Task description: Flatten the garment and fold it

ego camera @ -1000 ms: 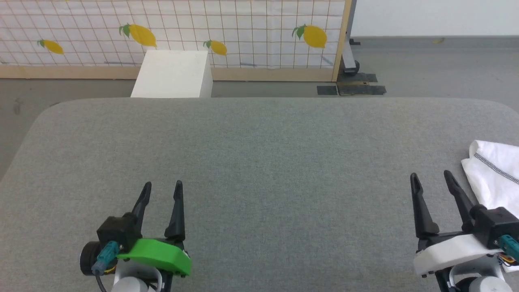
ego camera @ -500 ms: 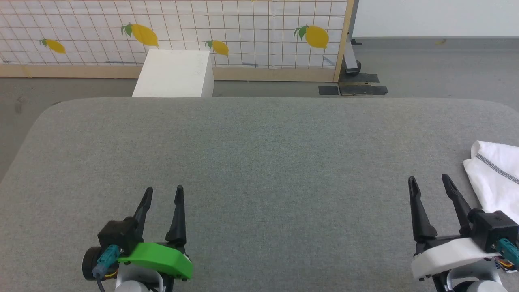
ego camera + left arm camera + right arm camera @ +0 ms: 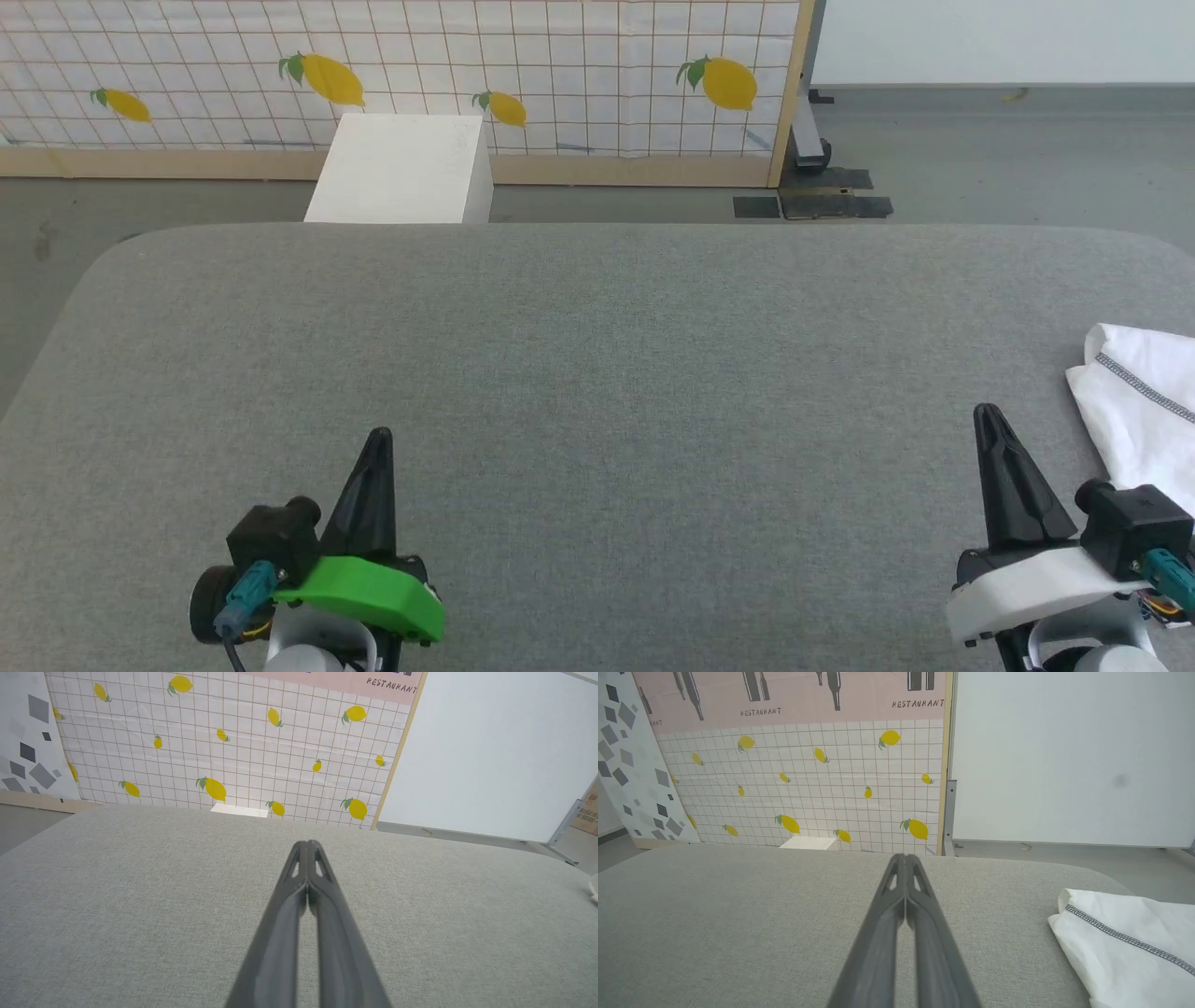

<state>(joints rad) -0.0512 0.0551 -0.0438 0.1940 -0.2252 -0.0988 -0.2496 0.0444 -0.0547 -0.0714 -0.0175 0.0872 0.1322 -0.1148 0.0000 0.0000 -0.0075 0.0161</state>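
Note:
The garment (image 3: 1144, 411), a white shirt with a dark zigzag seam, lies at the right edge of the grey padded table (image 3: 597, 355), partly cut off by the head view. It appears again at the lower right of the right wrist view as the garment (image 3: 1125, 947). My right gripper (image 3: 988, 415) hovers just left of it, shut and empty, fingers pressed together (image 3: 905, 858). My left gripper (image 3: 378, 437) sits at the lower left over bare table, also shut with nothing held (image 3: 306, 843).
A rigid white box (image 3: 401, 170) stands on the floor beyond the table's far edge. Behind it runs a lemon-patterned panel (image 3: 560, 75) with a wooden frame. Grey floor (image 3: 1008, 159) lies to the far right.
Both grippers have gone from open to shut, with nothing between the fingers. The arms and the garment stay where they were.

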